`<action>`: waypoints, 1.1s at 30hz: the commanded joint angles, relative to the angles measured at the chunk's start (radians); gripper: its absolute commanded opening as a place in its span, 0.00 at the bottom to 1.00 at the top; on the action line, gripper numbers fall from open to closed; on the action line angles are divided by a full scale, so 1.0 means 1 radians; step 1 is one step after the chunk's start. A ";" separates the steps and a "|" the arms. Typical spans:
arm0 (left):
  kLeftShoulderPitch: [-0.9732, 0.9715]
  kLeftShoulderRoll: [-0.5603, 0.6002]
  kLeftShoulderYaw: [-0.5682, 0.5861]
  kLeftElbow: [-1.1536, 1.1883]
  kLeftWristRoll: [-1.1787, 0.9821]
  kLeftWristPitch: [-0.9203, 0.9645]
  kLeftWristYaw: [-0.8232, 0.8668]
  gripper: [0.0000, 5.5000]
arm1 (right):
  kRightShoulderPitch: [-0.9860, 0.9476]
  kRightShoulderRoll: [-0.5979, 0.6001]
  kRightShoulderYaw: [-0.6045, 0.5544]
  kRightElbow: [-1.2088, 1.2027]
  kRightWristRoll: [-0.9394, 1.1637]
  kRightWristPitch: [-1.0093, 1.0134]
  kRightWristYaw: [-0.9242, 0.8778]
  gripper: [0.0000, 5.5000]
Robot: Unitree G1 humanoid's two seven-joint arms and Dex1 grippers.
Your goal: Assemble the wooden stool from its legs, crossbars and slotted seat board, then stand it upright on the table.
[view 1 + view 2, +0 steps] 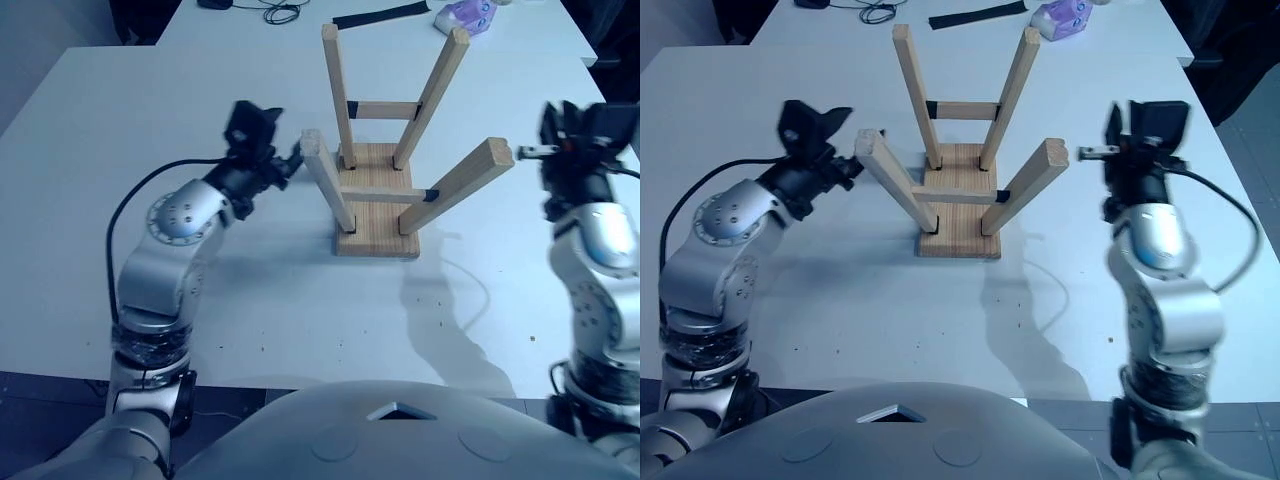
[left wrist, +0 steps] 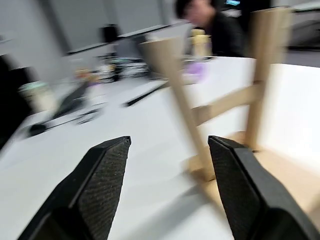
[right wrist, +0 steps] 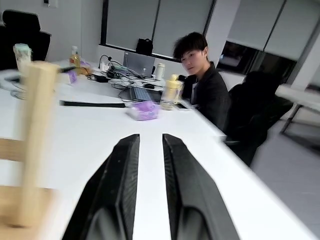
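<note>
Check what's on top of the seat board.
Four legs stand up from the seat board, joined in pairs by two crossbars. How deep the leg ends sit in the board is covered.

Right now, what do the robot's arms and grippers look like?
The left arm and right arm are shiny silver-grey with rounded joints. A black cable runs beside each. The left gripper and right gripper are black, each with two rough, wedge-shaped fingers.
</note>
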 commanded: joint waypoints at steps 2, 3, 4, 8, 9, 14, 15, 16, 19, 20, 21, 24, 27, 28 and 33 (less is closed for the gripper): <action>-0.049 -0.025 -0.122 0.010 0.031 0.049 0.001 0.52 | -0.105 0.203 0.188 0.024 -0.048 0.063 -0.067 0.15; -0.054 -0.028 -0.131 0.014 0.044 0.050 0.004 0.52 | -0.106 0.222 0.199 0.026 -0.059 0.068 -0.067 0.15; -0.060 -0.032 -0.133 0.018 0.052 0.053 0.004 0.52 | -0.102 0.232 0.202 0.028 -0.070 0.071 -0.063 0.15; -0.066 -0.018 -0.107 0.055 0.089 0.036 0.001 0.52 | -0.060 0.223 0.149 0.037 -0.105 0.072 -0.028 0.15; -0.067 -0.010 -0.094 0.070 0.099 0.026 0.001 0.52 | -0.050 0.214 0.130 0.039 -0.109 0.071 -0.017 0.15; -0.072 0.035 0.013 0.144 0.124 -0.038 0.003 0.52 | -0.001 0.148 0.005 0.024 -0.120 0.070 0.052 0.15; -0.062 0.046 0.043 0.157 0.122 -0.053 0.001 0.52 | 0.011 0.126 -0.042 0.023 -0.120 0.069 0.072 0.15; -0.047 0.064 0.069 0.173 0.127 -0.072 -0.002 0.52 | 0.023 0.103 -0.097 0.026 -0.121 0.067 0.088 0.15; 0.003 0.122 0.149 0.233 0.147 -0.135 -0.010 0.52 | 0.066 0.018 -0.279 0.054 -0.130 0.046 0.134 0.15; 0.021 0.141 0.173 0.247 0.149 -0.148 -0.016 0.52 | 0.079 -0.010 -0.336 0.066 -0.132 0.039 0.149 0.15; 0.037 0.159 0.195 0.257 0.147 -0.156 -0.025 0.52 | 0.092 -0.036 -0.392 0.080 -0.133 0.031 0.164 0.15; 0.085 0.201 0.219 0.251 0.131 -0.157 -0.066 0.52 | 0.113 -0.071 -0.494 0.099 -0.143 0.030 0.179 0.15; 0.109 0.195 0.171 0.188 0.108 -0.118 -0.097 0.52 | 0.086 -0.021 -0.413 0.070 -0.154 0.058 0.157 0.15; 0.109 0.176 0.134 0.148 0.099 -0.091 -0.099 0.52 | 0.062 0.025 -0.323 0.051 -0.154 0.074 0.144 0.15; 0.009 0.020 -0.077 -0.021 0.063 0.072 -0.047 0.52 | -0.075 0.239 0.252 -0.039 -0.157 0.151 0.121 0.15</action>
